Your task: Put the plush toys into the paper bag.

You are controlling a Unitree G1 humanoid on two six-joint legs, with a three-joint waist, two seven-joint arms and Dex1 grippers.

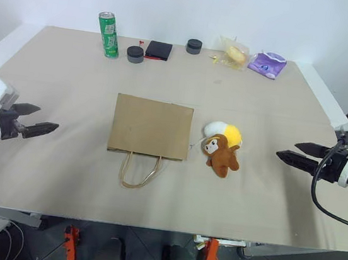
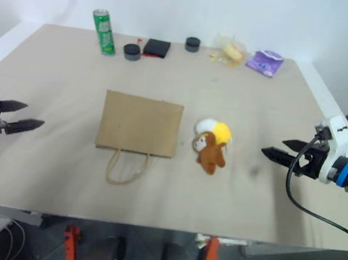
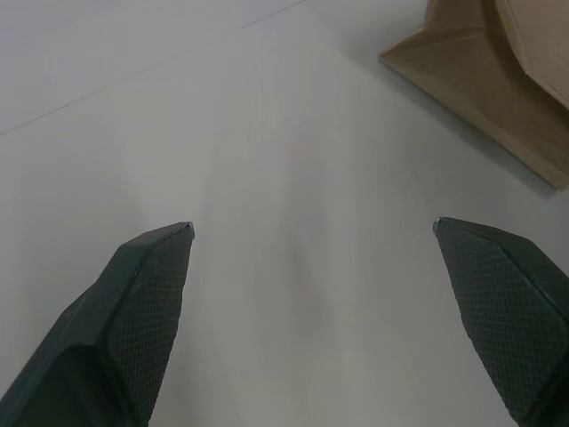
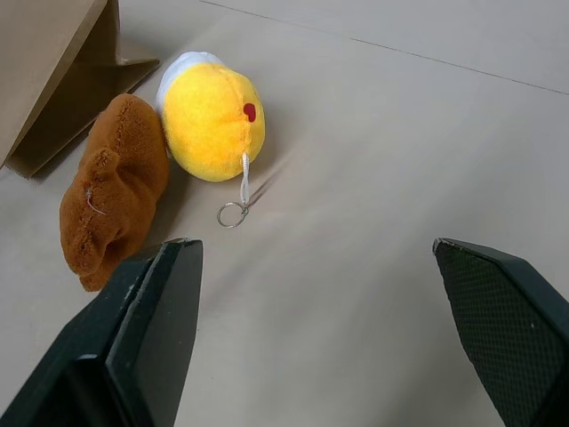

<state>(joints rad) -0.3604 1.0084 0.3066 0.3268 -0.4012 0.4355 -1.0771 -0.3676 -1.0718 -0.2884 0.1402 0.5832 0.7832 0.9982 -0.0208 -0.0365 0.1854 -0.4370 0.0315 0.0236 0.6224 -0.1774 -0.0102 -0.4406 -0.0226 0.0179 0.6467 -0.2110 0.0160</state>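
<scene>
**Operator:** Report status, starting from the left side.

**Technician:** The left gripper hovers over the table at its left edge, fingers spread wide, nothing between them. It points inward toward the paper bag, which lies well apart from it, ahead of its fingertips. The bag is flat on the table, not standing, with its loop handles trailing toward the near edge. I cannot tell from these views whether the mouth is open at all.

**Operator:** And the toys?

**Technician:** Both plush toys sit just beyond the bag's right side, outside it. The brown monkey lies touching the yellow-and-white toy, the yellow one on the far side. A small key ring hangs from the yellow toy on a white loop.

**Operator:** Right side?

**Technician:** The right gripper is also fully open and empty. It points inward, with both toys ahead of its fingertips and well apart from them; the bag lies past the toys.

**Operator:** Progress assessment?

**Technician:** Judged at zero steps complete. Neither toy is grasped or bagged. Remaining, in my estimate: open or lift the bag's mouth, pick up each toy, place both inside. The flat bag looks like the main obstacle.
</scene>
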